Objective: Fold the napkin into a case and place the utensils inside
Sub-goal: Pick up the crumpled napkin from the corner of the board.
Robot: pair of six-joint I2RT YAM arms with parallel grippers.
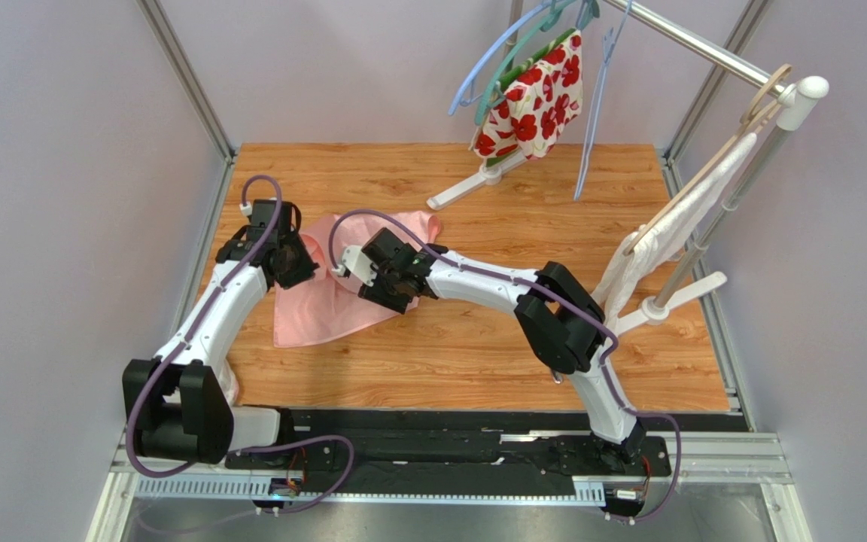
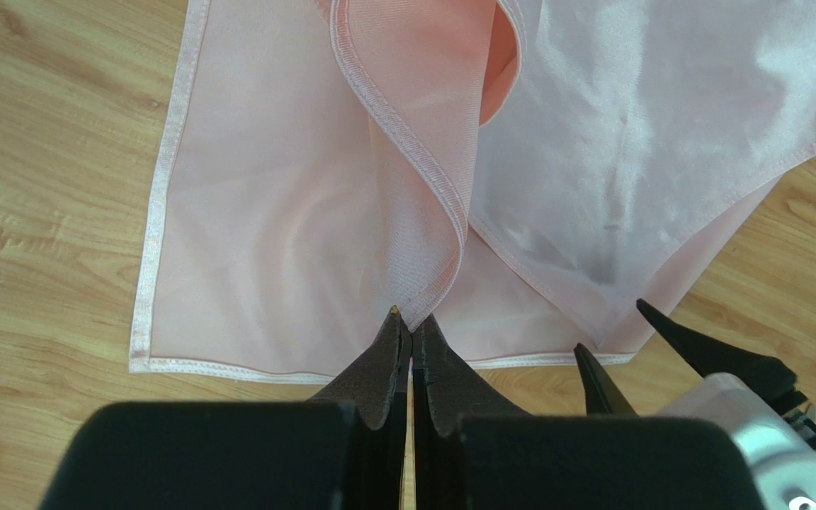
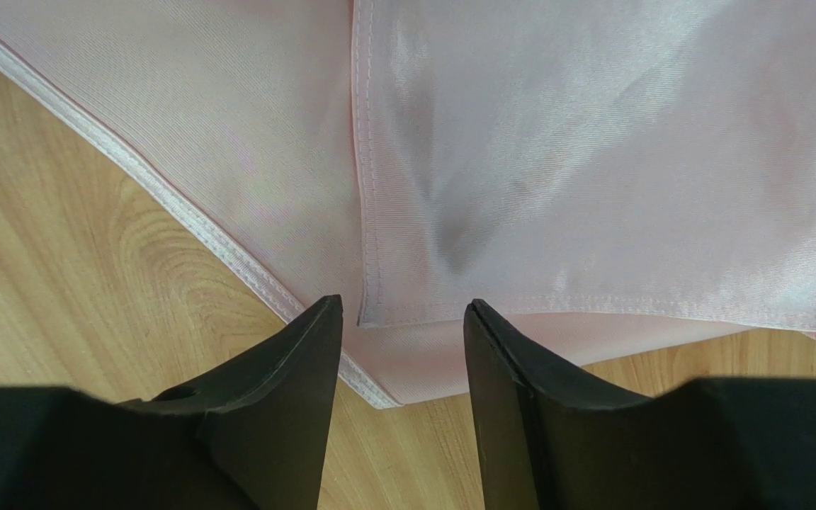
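Observation:
The light-pink napkin [image 1: 311, 311] lies partly folded on the left of the wooden table. In the left wrist view a raised fold of the napkin [image 2: 274, 213] with a stitched hem runs down into my left gripper [image 2: 410, 322], which is shut on that hem. From above, the left gripper [image 1: 289, 262] sits over the napkin's left part. My right gripper [image 1: 387, 288] is over its right part, jaws apart. In the right wrist view the right gripper [image 3: 402, 305] hovers over a doubled corner of the napkin [image 3: 593, 159], holding nothing. A metal tip, likely of the utensils, shows under my right arm in the top view.
A clothes rack stands at the back right with a red-and-white floral cloth [image 1: 534, 102] and a white cloth [image 1: 664, 237] on hangers. Its white feet [image 1: 478, 181] rest on the wooden table [image 1: 495, 361]. Frame posts border the table.

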